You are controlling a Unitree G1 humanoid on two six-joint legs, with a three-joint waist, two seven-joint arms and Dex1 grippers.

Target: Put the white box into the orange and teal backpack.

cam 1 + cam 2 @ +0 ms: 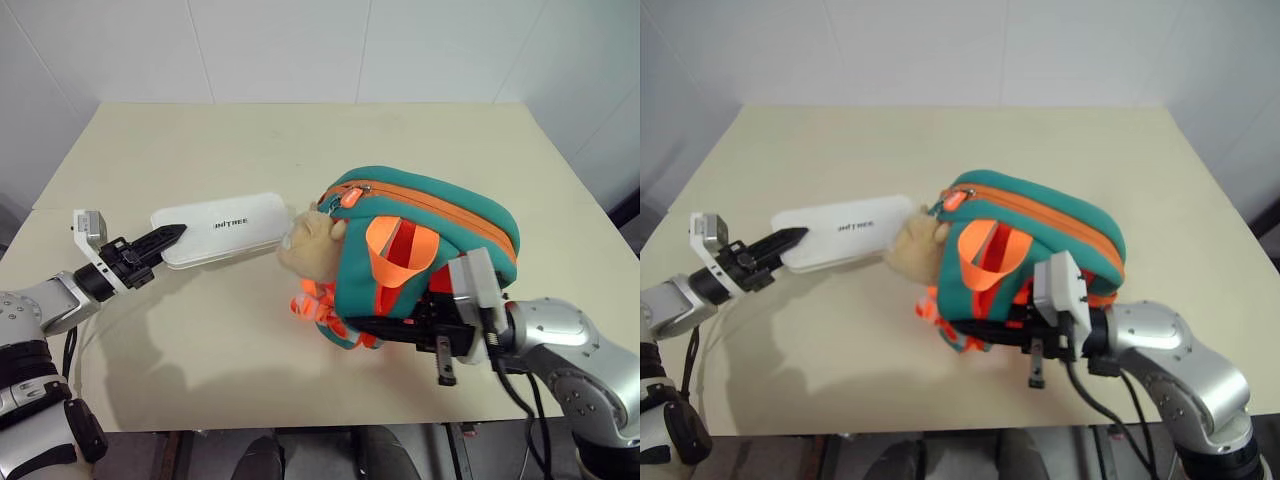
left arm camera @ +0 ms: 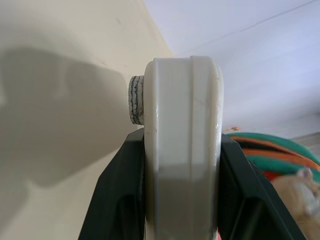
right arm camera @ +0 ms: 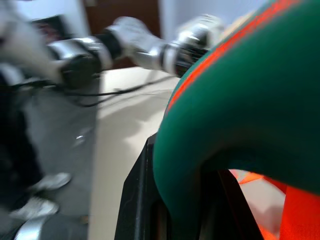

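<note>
- On the cream table, both task things held, none joined yet.
- Left gripper clenched on one short end of the white box; in the left wrist view, black fingers pressed on both flat faces of the box edge.
- White box lifted off the table at the held end, judging from its shadow; far end touching or nearly touching the tan plush charm, cannot tell which.
- Right gripper clamped on the lower teal rim of the orange and teal backpack; in the right wrist view, teal fabric squeezed between the two fingers.
- Backpack propped up on the table, zipper band on top, orange strap loop hanging on the near face.
- Progress, as a judgement: grasping of both things done; insertion not yet begun. Zipper seems mostly closed from here, no clear opening seen, so probably still to open or to turn the mouth toward the box.
- Plush charm sitting just between box end and backpack: likely obstacle for a straight push.
- Room: wide bare table behind the backpack and to the left of the box; near table edge close under both arms, right table edge close to the backpack side.
- Risk: long box, about as long as the backpack, so little margin for a tilted entry.
</note>
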